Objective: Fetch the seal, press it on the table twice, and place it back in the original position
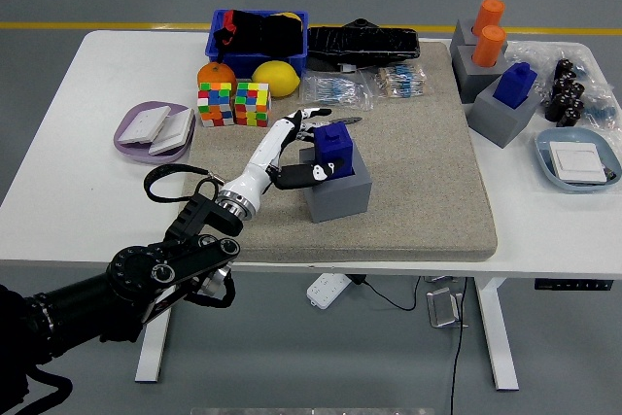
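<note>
The seal is a blue block (334, 149) standing in a grey holder (340, 190) near the middle of the beige mat (418, 172). My left hand (309, 148) comes in from the lower left and has its white and black fingers (296, 177) wrapped around the blue seal's left side. The seal stands raised, with much of its body showing above the holder's rim. My right arm does not show.
Two colour cubes (234, 104), an orange (216, 74) and a lemon (275, 78) lie just behind the hand. A purple dish (154, 130) sits at left. More grey holders with orange and blue seals (494, 65) stand at back right, near a blue dish (580, 158).
</note>
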Robot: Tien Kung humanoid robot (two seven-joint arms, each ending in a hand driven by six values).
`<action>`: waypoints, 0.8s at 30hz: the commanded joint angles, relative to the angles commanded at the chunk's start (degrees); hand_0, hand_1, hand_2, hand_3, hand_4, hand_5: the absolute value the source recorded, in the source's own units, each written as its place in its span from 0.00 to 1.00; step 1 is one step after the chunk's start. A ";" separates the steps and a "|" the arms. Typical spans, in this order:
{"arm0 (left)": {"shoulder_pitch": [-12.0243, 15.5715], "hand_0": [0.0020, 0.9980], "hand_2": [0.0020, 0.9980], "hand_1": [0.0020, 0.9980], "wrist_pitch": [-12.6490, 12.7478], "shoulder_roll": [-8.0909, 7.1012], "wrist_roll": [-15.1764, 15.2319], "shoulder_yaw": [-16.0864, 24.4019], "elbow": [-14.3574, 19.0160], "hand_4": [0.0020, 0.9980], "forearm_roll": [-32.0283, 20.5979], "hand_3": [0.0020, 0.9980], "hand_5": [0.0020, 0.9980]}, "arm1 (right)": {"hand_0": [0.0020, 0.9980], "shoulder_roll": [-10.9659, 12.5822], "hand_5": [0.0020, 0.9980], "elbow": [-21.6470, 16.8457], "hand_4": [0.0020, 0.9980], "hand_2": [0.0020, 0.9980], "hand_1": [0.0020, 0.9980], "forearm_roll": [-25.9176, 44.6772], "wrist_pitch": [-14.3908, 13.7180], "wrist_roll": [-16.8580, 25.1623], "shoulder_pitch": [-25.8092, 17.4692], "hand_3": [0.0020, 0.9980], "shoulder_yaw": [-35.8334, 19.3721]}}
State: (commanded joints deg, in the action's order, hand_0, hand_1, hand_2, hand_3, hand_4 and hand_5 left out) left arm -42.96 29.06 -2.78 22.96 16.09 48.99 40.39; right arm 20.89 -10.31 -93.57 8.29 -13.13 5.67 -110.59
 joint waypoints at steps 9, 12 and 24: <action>0.07 0.81 0.48 0.55 -0.12 -0.06 0.25 0.17 0.21 0.68 -0.37 0.80 0.00 | 0.79 0.03 0.49 0.00 0.80 0.73 0.72 -0.19 -0.06 0.01 0.04 0.66 -0.11; 0.04 0.81 0.48 0.55 -0.14 -0.21 0.22 0.79 0.52 0.66 -0.15 0.80 0.00 | 0.79 -0.01 0.49 0.00 0.80 0.73 0.72 -0.25 -0.07 0.07 0.04 0.66 -0.21; 0.21 0.81 0.48 0.55 -1.14 -3.56 -1.67 4.72 4.46 0.66 2.76 0.80 0.00 | 0.79 -0.04 0.49 0.00 0.80 0.73 0.72 -0.38 -0.08 0.07 -0.21 0.66 -0.37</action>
State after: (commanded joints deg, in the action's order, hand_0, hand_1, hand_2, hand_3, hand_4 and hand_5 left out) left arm -42.76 27.92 -6.35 21.28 20.82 53.45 43.16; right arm 20.84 -10.31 -93.95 8.21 -13.05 5.46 -110.96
